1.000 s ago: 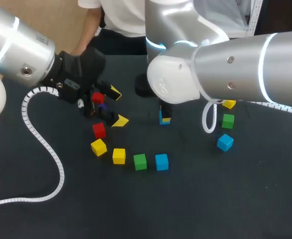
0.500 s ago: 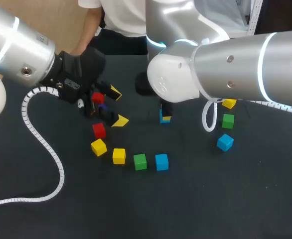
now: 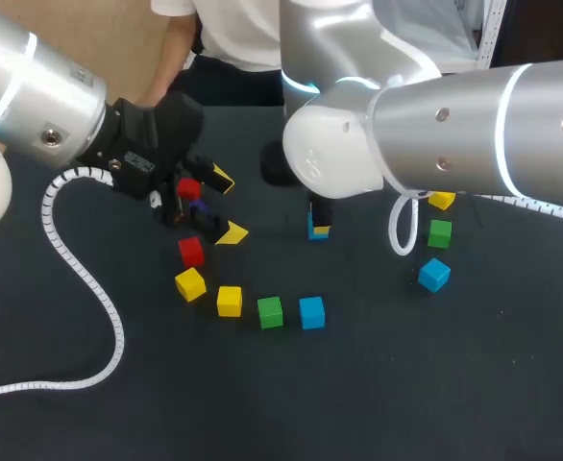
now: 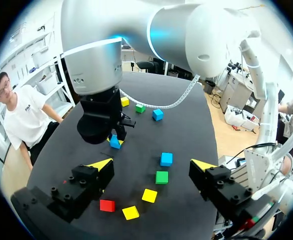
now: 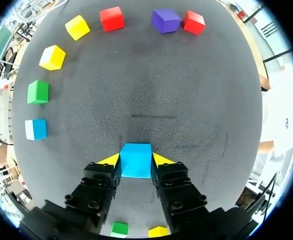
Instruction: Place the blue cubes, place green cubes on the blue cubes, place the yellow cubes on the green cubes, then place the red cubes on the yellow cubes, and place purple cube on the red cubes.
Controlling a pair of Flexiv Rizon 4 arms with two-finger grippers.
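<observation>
The right gripper (image 5: 136,161) pinches a blue cube (image 5: 136,167) that apparently rests at the middle of the table (image 3: 378,384), while the left gripper (image 4: 151,165) hangs spread wide by the purple cube (image 5: 165,20) and a red cube (image 5: 193,22).

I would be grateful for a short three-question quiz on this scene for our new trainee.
1. True or false: the right end effector is shut on a blue cube.
2. Which colour is the cube right beside the purple cube? A red, B green, C yellow.
3. Fill in: the left end effector is ___ (open or shut).
Key: 1 true; 2 A, the red cube; 3 open.
</observation>
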